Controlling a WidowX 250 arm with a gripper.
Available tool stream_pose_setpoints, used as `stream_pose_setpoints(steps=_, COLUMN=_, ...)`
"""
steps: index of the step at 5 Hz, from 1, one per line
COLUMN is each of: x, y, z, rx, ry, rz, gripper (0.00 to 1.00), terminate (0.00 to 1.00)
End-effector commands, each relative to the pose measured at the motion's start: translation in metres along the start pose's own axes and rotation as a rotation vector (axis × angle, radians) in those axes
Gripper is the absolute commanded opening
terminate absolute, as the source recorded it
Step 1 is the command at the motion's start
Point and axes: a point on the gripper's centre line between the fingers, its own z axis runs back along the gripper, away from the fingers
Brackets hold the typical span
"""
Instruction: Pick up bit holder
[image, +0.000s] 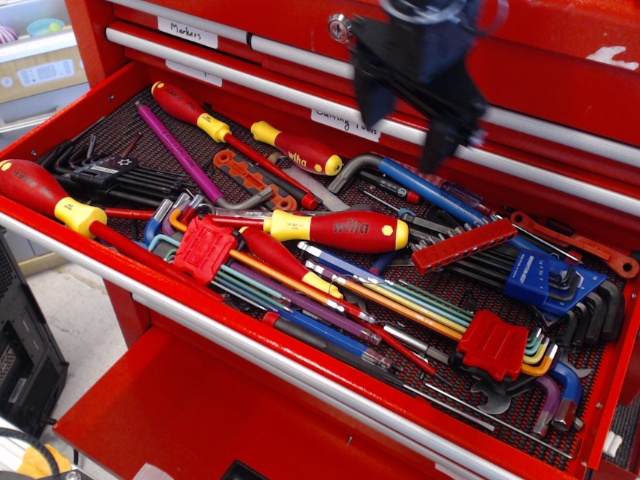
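The bit holder (464, 245) is a narrow red strip with a row of short silver bits. It lies slanted on black hex keys in the right half of the open red drawer (300, 350). My gripper (405, 130) is dark and motion-blurred. It hangs above the back of the drawer, up and to the left of the bit holder, well clear of it. Its two fingers (437, 140) point down with a gap between them and nothing held.
Red-and-yellow screwdrivers (340, 230) lie across the middle and left of the drawer. Blocky red hex-key holders sit at front left (203, 250) and front right (492, 345). A blue hex-key holder (533, 277) lies just right of the bit holder. Closed drawers (520, 90) rise behind.
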Motion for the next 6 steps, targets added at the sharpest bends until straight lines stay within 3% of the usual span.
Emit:
stream_pose_setpoints(steps=1, x=0.022, y=-0.022, z=-0.009, rx=-0.016, ry=-0.046, rz=-0.071, gripper=1.0, terminate=0.0)
stream_pose_setpoints(steps=5, x=0.021, y=-0.029, z=-0.077, rx=-0.039, ry=-0.125, rz=-0.194, gripper=1.0, terminate=0.0)
stream_pose_setpoints(steps=6, x=0.02, y=-0.029, z=-0.092, rx=-0.067, ry=-0.139, rz=-0.197, gripper=1.0, terminate=0.0)
